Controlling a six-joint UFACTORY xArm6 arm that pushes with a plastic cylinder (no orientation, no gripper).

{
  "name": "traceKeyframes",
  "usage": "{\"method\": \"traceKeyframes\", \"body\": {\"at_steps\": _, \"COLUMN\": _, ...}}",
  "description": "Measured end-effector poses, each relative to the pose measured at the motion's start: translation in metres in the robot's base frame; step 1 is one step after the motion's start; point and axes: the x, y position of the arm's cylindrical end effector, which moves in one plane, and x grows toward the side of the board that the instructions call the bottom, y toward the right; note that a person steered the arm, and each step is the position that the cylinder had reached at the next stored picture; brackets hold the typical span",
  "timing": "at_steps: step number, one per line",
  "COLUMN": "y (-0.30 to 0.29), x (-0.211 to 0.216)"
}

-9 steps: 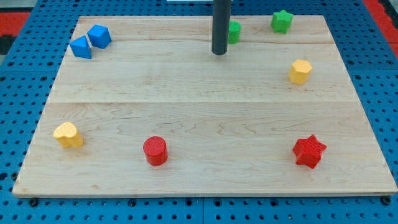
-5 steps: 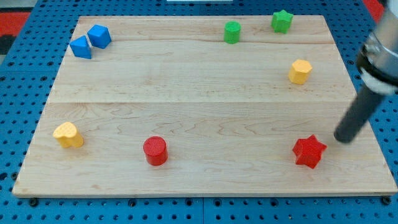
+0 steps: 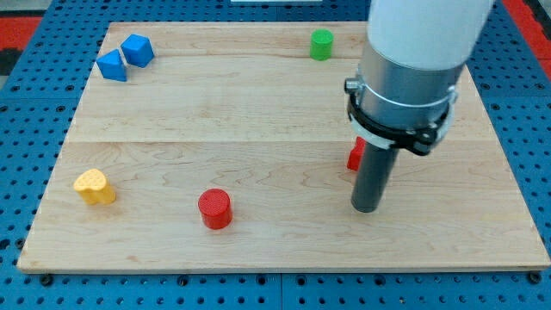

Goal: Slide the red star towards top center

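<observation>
The red star shows only as a small red sliver right of the board's centre, mostly hidden behind the rod. My tip rests on the wooden board, just below the star toward the view's bottom. The arm's grey and white body fills the view's upper right and hides what lies behind it. I cannot tell whether the rod touches the star.
A green cylinder stands at the top centre. Two blue blocks sit at the top left. A yellow heart-like block is at the lower left. A red cylinder is at the bottom, left of my tip.
The rod swept from top centre to the right edge, then came in below the red star. The star has moved up and left from the lower right. The arm now hides the green star and yellow block.
</observation>
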Motion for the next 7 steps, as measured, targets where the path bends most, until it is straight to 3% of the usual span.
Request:
{"method": "traceKeyframes", "body": {"at_steps": 1, "y": 0.007, "x": -0.048}}
{"method": "traceKeyframes", "body": {"at_steps": 2, "y": -0.061, "x": -0.098}}
{"method": "traceKeyframes", "body": {"at_steps": 3, "y": -0.08, "x": -0.137}}
{"method": "traceKeyframes", "body": {"at_steps": 4, "y": -0.078, "x": -0.096}}
{"method": "traceKeyframes", "body": {"at_steps": 5, "y": -0.041, "x": -0.097}}
{"method": "traceKeyframes", "body": {"at_steps": 6, "y": -0.026, "x": -0.133}}
{"method": "traceKeyframes", "body": {"at_steps": 7, "y": -0.088, "x": -0.18}}
